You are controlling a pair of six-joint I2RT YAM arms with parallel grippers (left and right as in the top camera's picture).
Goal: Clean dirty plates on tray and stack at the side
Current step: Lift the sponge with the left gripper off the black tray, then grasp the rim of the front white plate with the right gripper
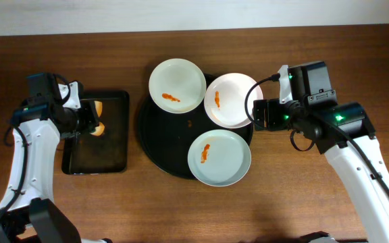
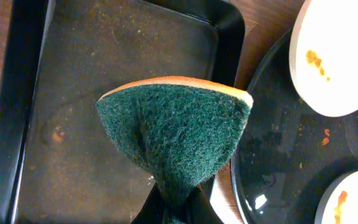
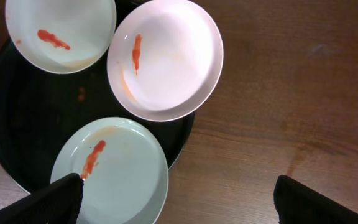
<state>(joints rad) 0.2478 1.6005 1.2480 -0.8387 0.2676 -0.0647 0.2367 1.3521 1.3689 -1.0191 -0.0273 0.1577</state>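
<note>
As the left gripper [image 1: 90, 125] clamps shut on a dark green scouring sponge with an orange foam backing [image 2: 173, 130], pinching its lower tip so the pad fans out above the jaws, both hang over a small rectangular black tray [image 1: 110, 152] at the left of the brown wooden table [image 1: 329, 40]. That tray's floor is smudged and carries a few orange specks. Just right of it lies the large round black tray with a raised rim [image 1: 155, 138], its surface dotted with sauce. Three round white shallow plates, each marked with an orange sauce smear, rest on it side by side and close together. The far-left plate [image 1: 177, 85] overhangs the tray's far rim, the far-right plate [image 1: 231, 100] juts past the right rim over the table, and the near plate [image 1: 219, 158] overlaps the near rim. At the right, the right gripper [image 1: 258, 113] hangs just beside the far-right plate with its jaws spread wide and nothing between them. Its wrist view shows two black fingers [image 3: 55, 199] at the bottom corners, one over the near plate's edge, the other over bare wood.
</note>
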